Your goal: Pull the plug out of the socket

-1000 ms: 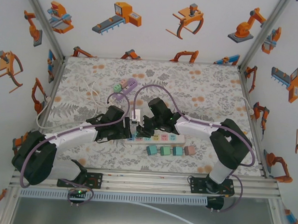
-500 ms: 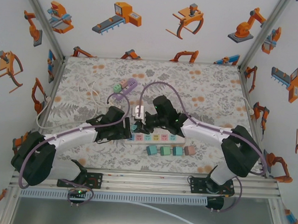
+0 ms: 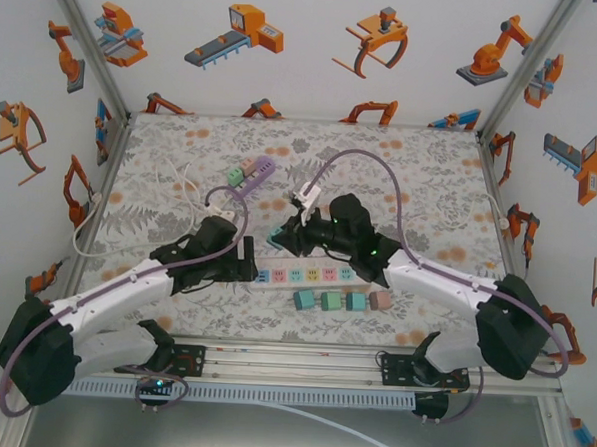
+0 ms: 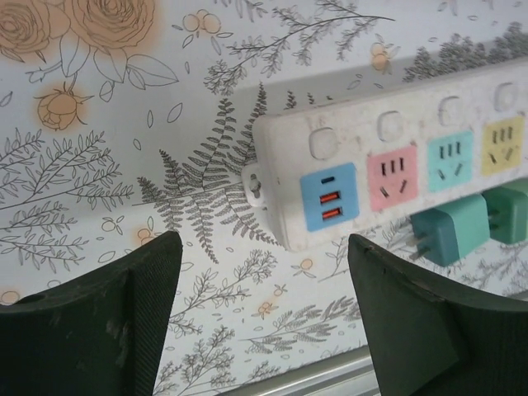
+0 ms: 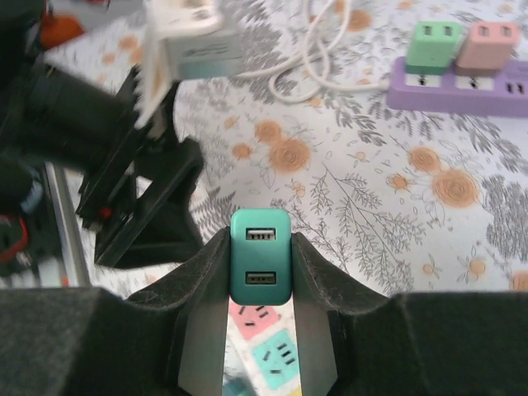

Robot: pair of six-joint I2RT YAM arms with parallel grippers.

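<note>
A teal plug [image 5: 259, 256] with two USB ports sits clamped between the fingers of my right gripper [image 5: 261, 272], which is shut on it. It hangs clear above the white socket strip [image 3: 316, 277], just behind the strip's left end; the plug [image 3: 279, 237] and right gripper [image 3: 290, 239] are seen from above. The strip's pink and teal sockets [image 5: 262, 334] show below the plug. My left gripper [image 3: 248, 261] is beside the strip's left end, open, with bare table between its jaws. In the left wrist view the gripper [image 4: 264, 256] stands short of the strip [image 4: 388, 157].
A row of loose coloured plugs [image 3: 339, 301] lies in front of the white strip, with teal ones [image 4: 450, 227] near its edge. A purple strip [image 3: 249, 171] carrying a green and a pink plug lies at the back left beside a white cable [image 3: 170, 182].
The right gripper has lifted the teal plug out of the white strip and carried it up and back. The left gripper has opened and risen a little beside the strip's left end.
</note>
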